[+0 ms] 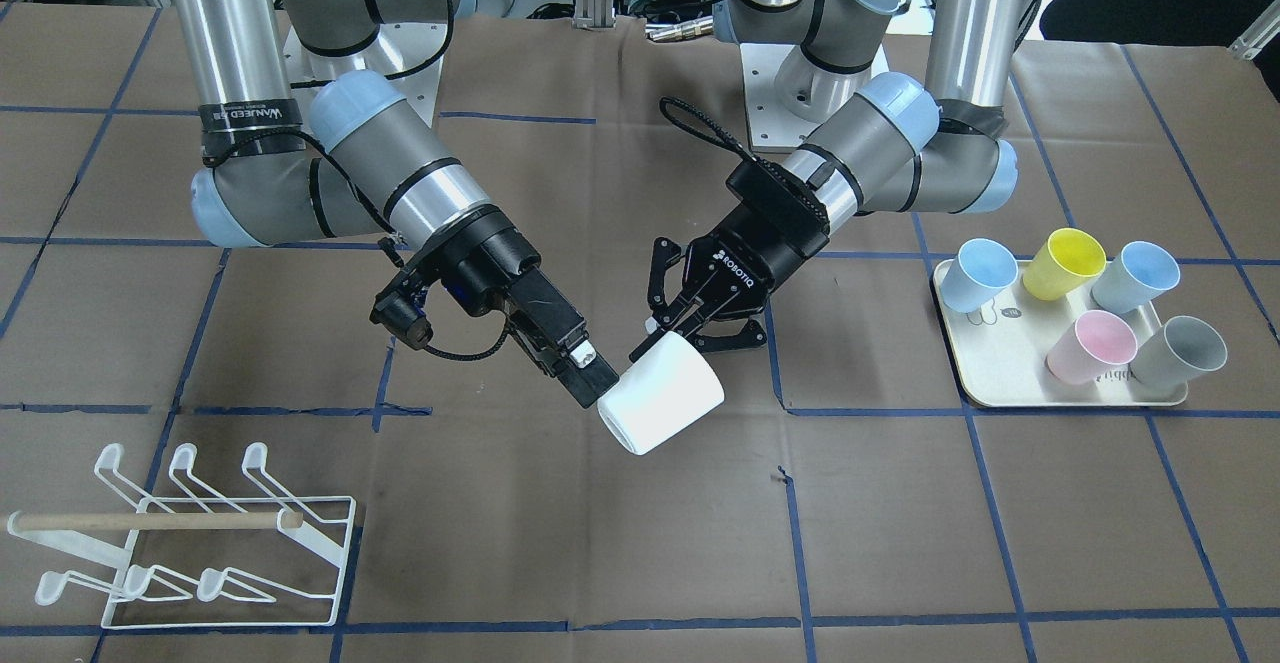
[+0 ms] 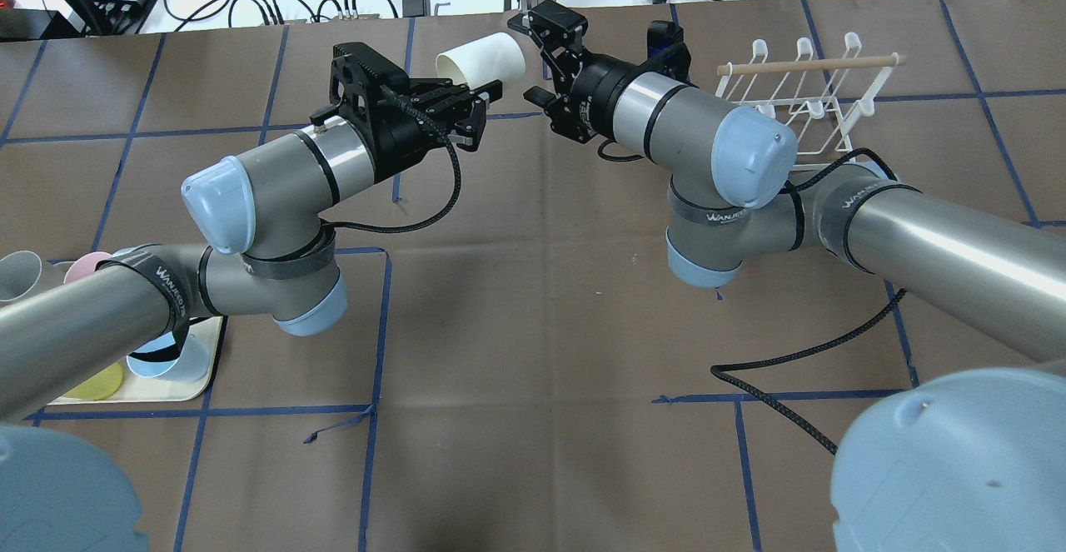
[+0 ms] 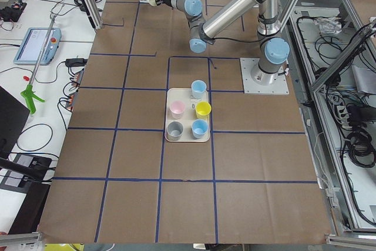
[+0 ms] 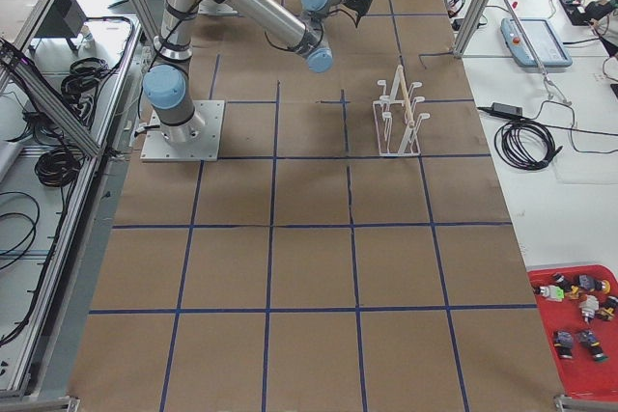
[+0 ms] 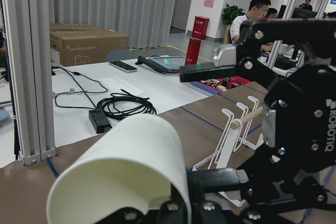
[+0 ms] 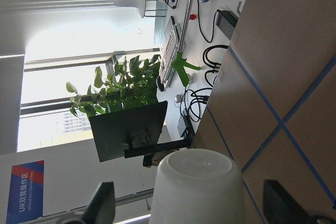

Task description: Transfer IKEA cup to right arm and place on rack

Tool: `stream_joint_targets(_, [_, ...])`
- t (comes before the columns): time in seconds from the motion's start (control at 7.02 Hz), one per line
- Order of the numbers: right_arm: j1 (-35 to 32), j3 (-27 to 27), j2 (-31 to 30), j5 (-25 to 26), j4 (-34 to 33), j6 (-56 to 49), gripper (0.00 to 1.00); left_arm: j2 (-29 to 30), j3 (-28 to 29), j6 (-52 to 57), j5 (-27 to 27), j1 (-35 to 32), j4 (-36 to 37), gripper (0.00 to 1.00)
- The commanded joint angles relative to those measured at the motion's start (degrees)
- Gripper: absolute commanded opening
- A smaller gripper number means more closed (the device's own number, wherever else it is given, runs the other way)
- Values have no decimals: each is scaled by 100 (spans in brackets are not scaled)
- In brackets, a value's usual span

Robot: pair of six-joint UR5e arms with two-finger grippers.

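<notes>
White cup point(image 1: 665, 403) (tipped sideways) above the counter point(image 1: 900, 523), left tool point(image 1: 668, 328) pinching its rim, right tool point(image 2: 535, 61) spread around its base

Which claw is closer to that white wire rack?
The right. The right gripper, open around the base of the white cup, is on the side toward the rack; the left gripper pinches the cup's rim on the far side, farther away.

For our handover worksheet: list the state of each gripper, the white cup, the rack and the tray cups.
White cup: airborne, on its side.
Left gripper: shut on its rim.
Right gripper: open, fingers either side of its base.
Rack: standing, no cup on it.
Tray cups: five, upright, mouths up.
</notes>
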State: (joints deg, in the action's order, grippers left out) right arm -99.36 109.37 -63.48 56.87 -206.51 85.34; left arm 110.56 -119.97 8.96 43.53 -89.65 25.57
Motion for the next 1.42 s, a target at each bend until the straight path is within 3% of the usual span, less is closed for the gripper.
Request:
stream_joint_targets(0.0, [-39,-240,246,-9,-4,1,99,10,-9,9,6,-9,1,0])
stream_joint_targets(1.28, [-320,-505,511,96,5,246,99,10,-9,9,-3,-9,10,0])
